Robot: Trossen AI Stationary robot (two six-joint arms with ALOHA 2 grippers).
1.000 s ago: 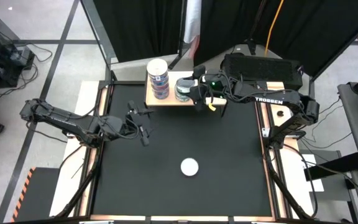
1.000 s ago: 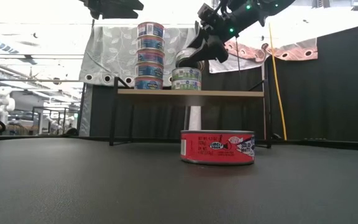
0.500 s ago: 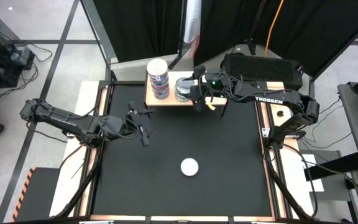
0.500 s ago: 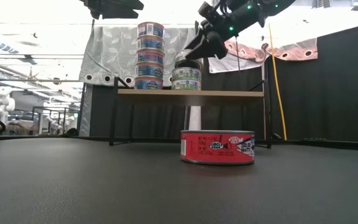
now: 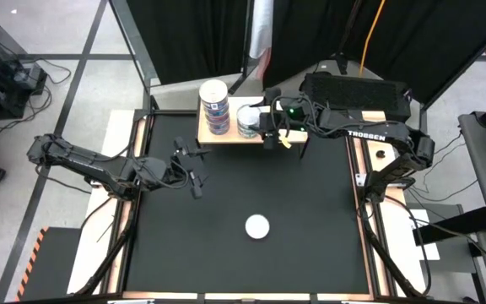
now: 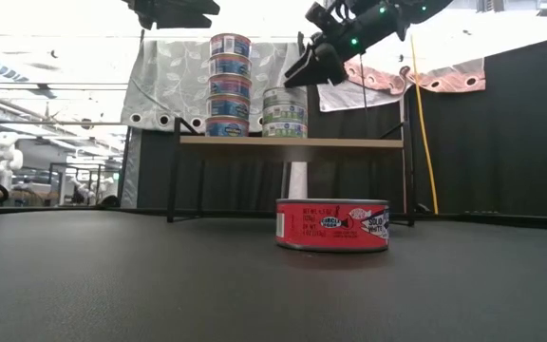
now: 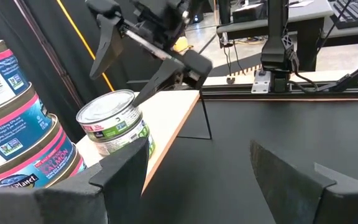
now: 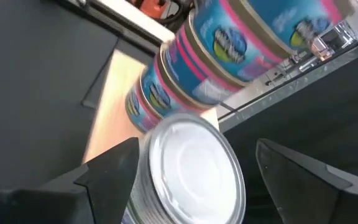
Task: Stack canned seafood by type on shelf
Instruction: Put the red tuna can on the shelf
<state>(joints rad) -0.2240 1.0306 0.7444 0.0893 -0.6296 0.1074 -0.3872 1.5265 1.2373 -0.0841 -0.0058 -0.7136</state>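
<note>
Hovering just above the green tin stack (image 6: 284, 113) on the shelf (image 6: 349, 142) with fingers apart and empty, the right gripper (image 6: 304, 68) risks clipping the stack or the taller blue stack (image 6: 229, 85) beside it if it swings low; red tin (image 6: 331, 225) waits well below.

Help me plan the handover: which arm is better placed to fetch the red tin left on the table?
Probably left: the left gripper hangs open over the table, nearer the red tin; the right gripper is open at the shelf.
</note>
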